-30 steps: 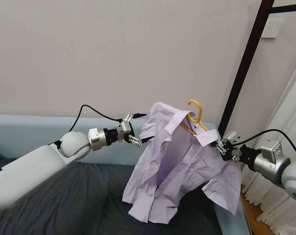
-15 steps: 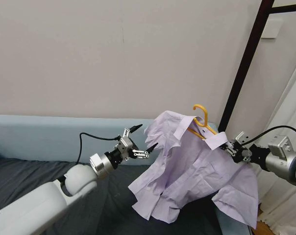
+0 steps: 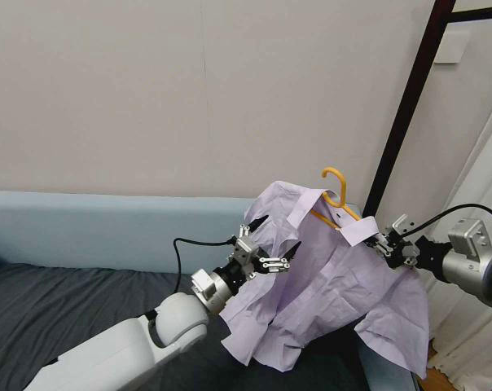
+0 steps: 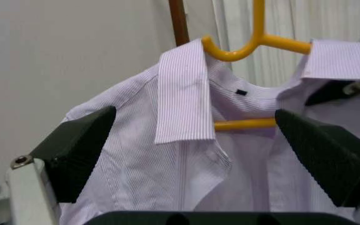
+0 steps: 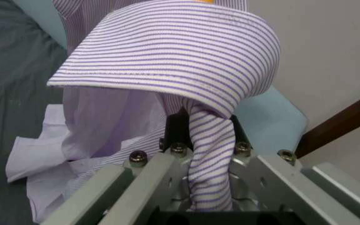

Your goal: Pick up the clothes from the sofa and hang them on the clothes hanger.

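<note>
A lilac pinstriped shirt (image 3: 327, 285) of fine woven cloth, creased and matt, on a smooth, glossy yellow plastic hanger (image 3: 336, 186). The left gripper (image 3: 277, 233) carries matt black ribbed pads (image 4: 320, 154) on bare-metal links. The right gripper (image 3: 382, 247) is brushed metal with dark bolts. The sofa (image 3: 83, 228) is smooth pale-blue upholstery under a dark grey cloth cover (image 3: 59, 318).
</note>
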Motion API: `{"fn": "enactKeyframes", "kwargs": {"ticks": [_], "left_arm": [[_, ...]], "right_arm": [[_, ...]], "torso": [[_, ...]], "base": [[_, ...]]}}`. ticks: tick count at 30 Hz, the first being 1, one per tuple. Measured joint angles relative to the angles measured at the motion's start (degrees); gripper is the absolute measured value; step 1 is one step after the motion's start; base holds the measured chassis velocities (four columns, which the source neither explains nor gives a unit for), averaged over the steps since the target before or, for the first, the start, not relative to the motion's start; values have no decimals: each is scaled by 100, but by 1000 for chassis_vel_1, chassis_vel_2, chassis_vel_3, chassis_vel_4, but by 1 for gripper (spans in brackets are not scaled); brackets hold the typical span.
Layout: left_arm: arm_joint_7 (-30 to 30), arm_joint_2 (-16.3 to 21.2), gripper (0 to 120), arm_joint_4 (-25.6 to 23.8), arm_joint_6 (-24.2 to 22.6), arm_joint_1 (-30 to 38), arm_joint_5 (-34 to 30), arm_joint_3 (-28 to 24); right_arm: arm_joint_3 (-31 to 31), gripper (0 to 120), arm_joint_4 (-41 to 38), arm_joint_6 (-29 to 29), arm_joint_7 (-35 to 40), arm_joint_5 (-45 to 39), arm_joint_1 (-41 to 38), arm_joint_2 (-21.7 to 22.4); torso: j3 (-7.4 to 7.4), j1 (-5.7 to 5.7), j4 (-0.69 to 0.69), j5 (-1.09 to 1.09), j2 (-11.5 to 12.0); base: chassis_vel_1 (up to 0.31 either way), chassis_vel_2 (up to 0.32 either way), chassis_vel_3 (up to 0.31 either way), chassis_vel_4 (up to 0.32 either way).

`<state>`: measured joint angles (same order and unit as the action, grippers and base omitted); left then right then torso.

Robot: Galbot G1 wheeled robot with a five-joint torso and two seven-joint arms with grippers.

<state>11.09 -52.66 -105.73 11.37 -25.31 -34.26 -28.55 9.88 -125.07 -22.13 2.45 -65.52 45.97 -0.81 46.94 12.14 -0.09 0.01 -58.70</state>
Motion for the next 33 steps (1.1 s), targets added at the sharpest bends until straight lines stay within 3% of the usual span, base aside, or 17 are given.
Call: {"fn": "enactKeyframes", "kwargs": {"ticks": [8,12,33], "left_arm": [[357,-372,95,285,-205,262,-41,-145],[394,-501,87,367,-215,302,-70,-189],[401,-607,8,496,-150,396,-112,-291]], "right_arm": [[-9,2,-32,3,-31,42,7,-38],[-9,2,4,14,-52,53,4,-13],[-10,2,10,48,-99,51,-2,45]], "torso": [[0,0,1,-1,0],[0,0,1,-1,0],[0,0,1,-1,0]], "base": [[0,0,0,0],[0,0,0,0],[0,0,0,0]]}}
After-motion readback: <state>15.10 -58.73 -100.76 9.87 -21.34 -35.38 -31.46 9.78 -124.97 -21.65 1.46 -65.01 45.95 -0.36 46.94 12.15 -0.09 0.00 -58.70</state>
